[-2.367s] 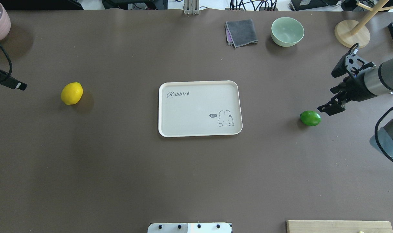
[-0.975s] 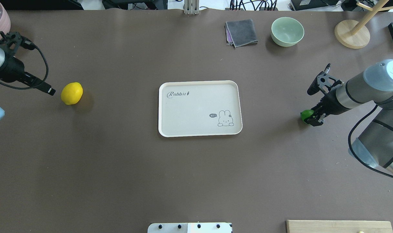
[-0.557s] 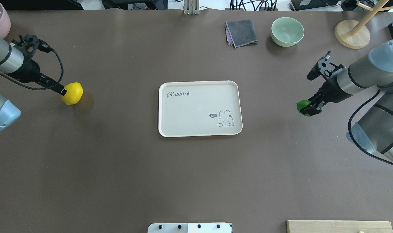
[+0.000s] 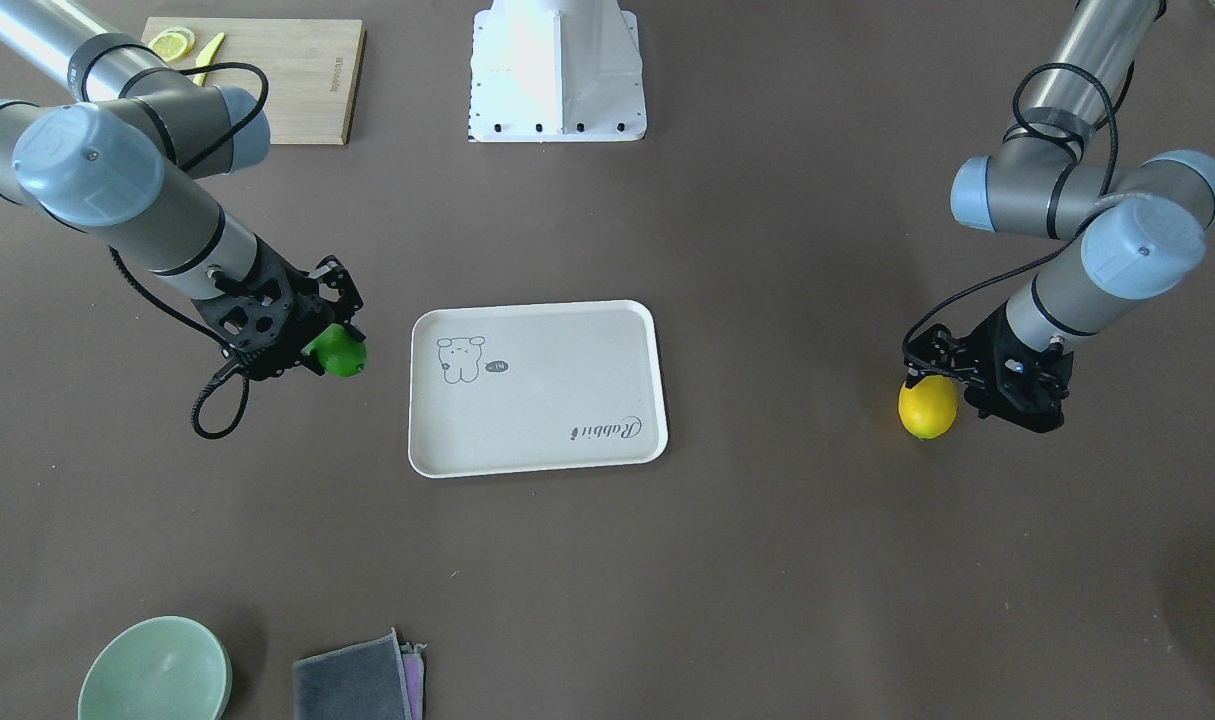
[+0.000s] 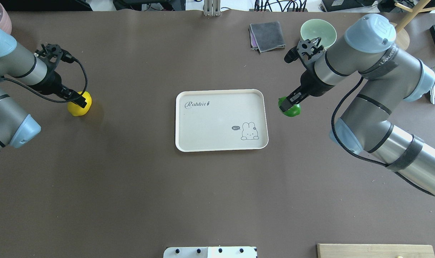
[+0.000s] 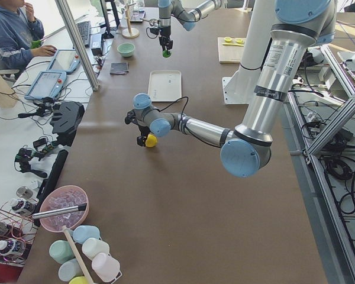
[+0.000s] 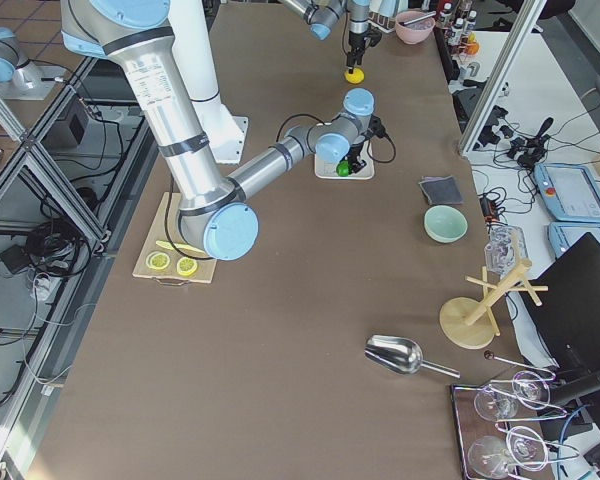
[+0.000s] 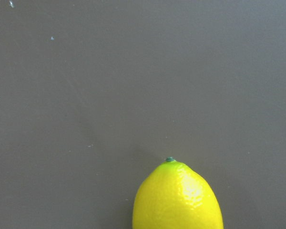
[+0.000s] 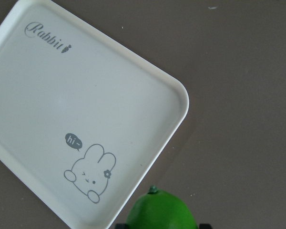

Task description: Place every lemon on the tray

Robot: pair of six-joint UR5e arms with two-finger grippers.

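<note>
The off-white Rabbit tray (image 5: 217, 118) lies mid-table and also shows in the front view (image 4: 537, 400) and the right wrist view (image 9: 86, 95). My right gripper (image 5: 288, 105) is shut on the green lemon (image 5: 292, 111) and holds it above the table just off the tray's right edge. The green lemon also shows in the front view (image 4: 339, 353) and the right wrist view (image 9: 162, 210). The yellow lemon (image 5: 77, 108) rests on the table at the left. My left gripper (image 5: 79, 102) is down over it with its jaws open around it. The lemon fills the bottom of the left wrist view (image 8: 177, 198).
A green bowl (image 4: 155, 670) and a folded grey cloth (image 5: 267, 36) lie at the far edge, behind my right arm. A wooden cutting board (image 4: 277, 70) with lemon slices (image 4: 172, 43) sits by the robot base (image 4: 557, 70). A pink bowl (image 6: 64, 207) stands at the left end.
My right gripper shut on the green lemon, lifted it and carried it left to the tray's edge. My left gripper moved right and down onto the yellow lemon, which has not moved.
</note>
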